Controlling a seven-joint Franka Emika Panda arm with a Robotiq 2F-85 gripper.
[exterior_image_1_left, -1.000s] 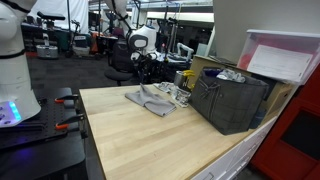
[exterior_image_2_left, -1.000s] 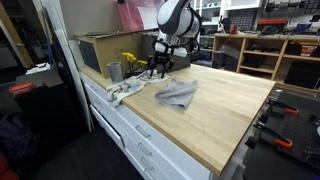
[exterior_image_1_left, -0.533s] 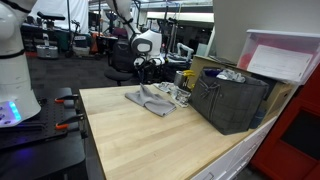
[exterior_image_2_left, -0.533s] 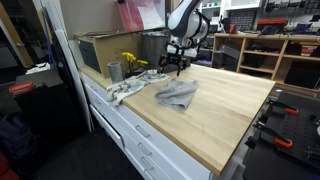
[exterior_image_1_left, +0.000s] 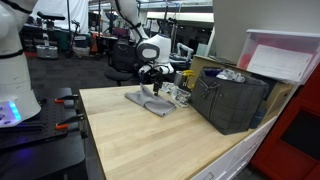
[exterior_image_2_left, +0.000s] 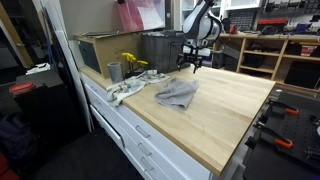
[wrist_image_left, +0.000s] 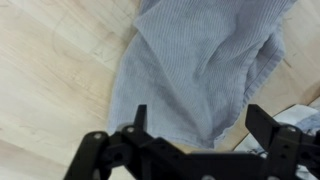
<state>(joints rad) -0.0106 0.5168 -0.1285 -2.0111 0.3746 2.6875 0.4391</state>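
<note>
Wrist view: a grey cloth (wrist_image_left: 200, 55) lies crumpled on the pale wooden table top (wrist_image_left: 50, 60), its ribbed weave plain to see. No tag or print shows on it. The gripper (wrist_image_left: 198, 114) hangs over the cloth's near edge with its two dark fingers (wrist_image_left: 140, 118) spread wide and nothing between them. The jaws are fully released and grasp nothing.

In both exterior views the gripper (exterior_image_1_left: 152, 84) (exterior_image_2_left: 192, 66) points down just above the grey cloth (exterior_image_1_left: 150, 101) (exterior_image_2_left: 177, 94). In an exterior view a gap shows between the fingertips and the fabric. The cloth sits toward the back of the table top (exterior_image_1_left: 150, 145) (exterior_image_2_left: 235, 110), which is otherwise bare across its front half.

Just beside the cloth, toward the wall, a dark fabric bag (exterior_image_1_left: 232, 100) stands on the table. A clear lidded box (exterior_image_1_left: 283, 55) with a pink and white sheet sits behind and above it; any writing there is too small to read. In an exterior view a metal can (exterior_image_2_left: 114, 71), something yellow (exterior_image_2_left: 131, 62) and a light rag (exterior_image_2_left: 124, 91) lie near the table's edge, in front of a cardboard box (exterior_image_2_left: 100, 48). The rag reaches close to the grey cloth. White drawers (exterior_image_2_left: 140, 135) run below the table top. Nothing stands between the open fingers and the cloth.
</note>
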